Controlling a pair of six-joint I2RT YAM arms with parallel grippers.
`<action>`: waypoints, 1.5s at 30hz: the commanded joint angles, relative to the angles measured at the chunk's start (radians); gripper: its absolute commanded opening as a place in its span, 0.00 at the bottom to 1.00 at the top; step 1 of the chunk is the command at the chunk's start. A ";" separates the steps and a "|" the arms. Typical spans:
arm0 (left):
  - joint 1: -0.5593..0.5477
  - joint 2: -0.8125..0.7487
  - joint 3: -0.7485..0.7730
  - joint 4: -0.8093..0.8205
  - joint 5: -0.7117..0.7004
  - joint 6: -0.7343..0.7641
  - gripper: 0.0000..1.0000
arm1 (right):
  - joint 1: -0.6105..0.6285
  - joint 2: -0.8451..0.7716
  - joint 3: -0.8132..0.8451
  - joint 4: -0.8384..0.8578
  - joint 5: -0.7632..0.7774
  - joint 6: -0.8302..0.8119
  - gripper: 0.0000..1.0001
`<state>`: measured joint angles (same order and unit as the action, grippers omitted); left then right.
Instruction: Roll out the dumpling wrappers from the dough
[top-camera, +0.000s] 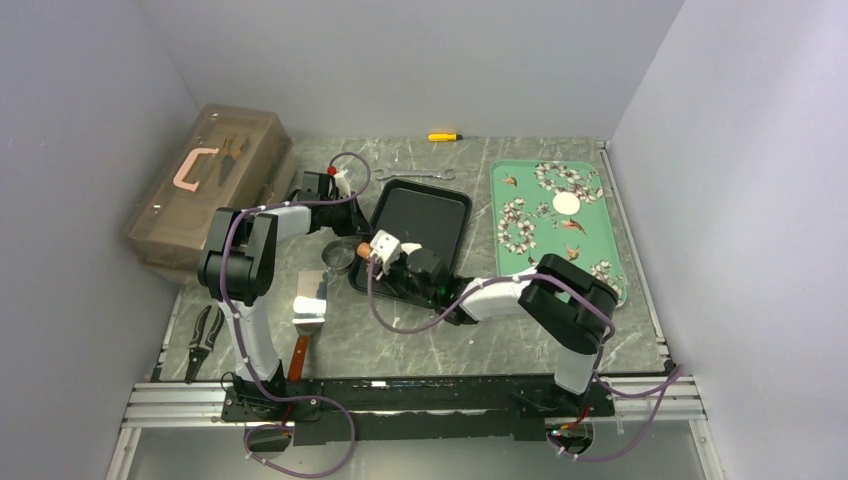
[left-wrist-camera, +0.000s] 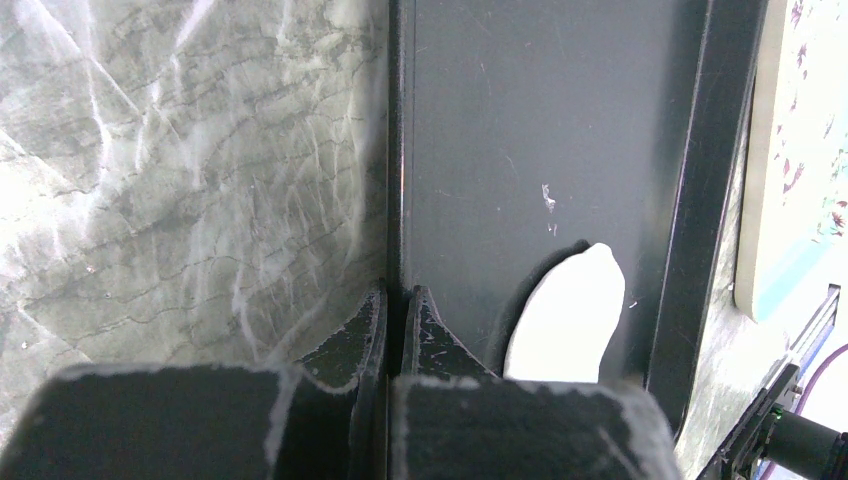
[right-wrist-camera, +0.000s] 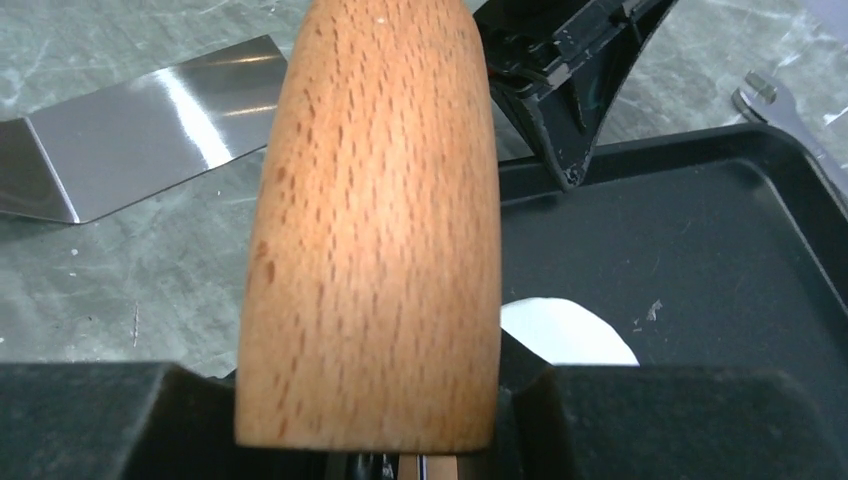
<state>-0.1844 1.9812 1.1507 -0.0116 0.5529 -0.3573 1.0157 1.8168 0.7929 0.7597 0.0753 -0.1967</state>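
A flattened white piece of dough (left-wrist-camera: 565, 318) lies in the black tray (left-wrist-camera: 500, 130), also showing as dough (right-wrist-camera: 565, 335) just right of the brown wooden roller (right-wrist-camera: 375, 220). My right gripper (right-wrist-camera: 375, 375) is shut on the roller and holds it over the black tray's (top-camera: 425, 215) near left part; from above the right gripper (top-camera: 388, 255) hides the dough. My left gripper (left-wrist-camera: 397, 297) is shut on the tray's left rim, at the middle of the tray's left side in the top view, left gripper (top-camera: 345, 192). One round dumpling wrapper (top-camera: 566, 204) lies on the green floral tray (top-camera: 590, 260).
A metal ring cutter (top-camera: 338, 256) and a spatula (top-camera: 310, 300) lie left of the black tray. Pliers (top-camera: 205, 340) sit at the near left, a brown toolbox (top-camera: 210, 185) at the far left. A wrench (top-camera: 415, 175) and a yellow tool (top-camera: 445, 136) lie behind the tray.
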 joint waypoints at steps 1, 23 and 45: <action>0.003 0.051 -0.014 -0.059 -0.072 0.022 0.00 | -0.085 -0.086 0.103 -0.173 -0.137 0.127 0.00; 0.003 0.051 -0.013 -0.059 -0.072 0.023 0.00 | -0.422 0.077 -0.022 -0.081 -0.111 0.482 0.00; 0.003 0.053 -0.011 -0.059 -0.074 0.026 0.00 | -0.333 -0.152 0.121 -0.191 -0.067 0.292 0.00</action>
<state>-0.1844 1.9812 1.1507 -0.0120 0.5529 -0.3573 0.6338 1.7596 0.8505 0.5762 0.0654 0.1112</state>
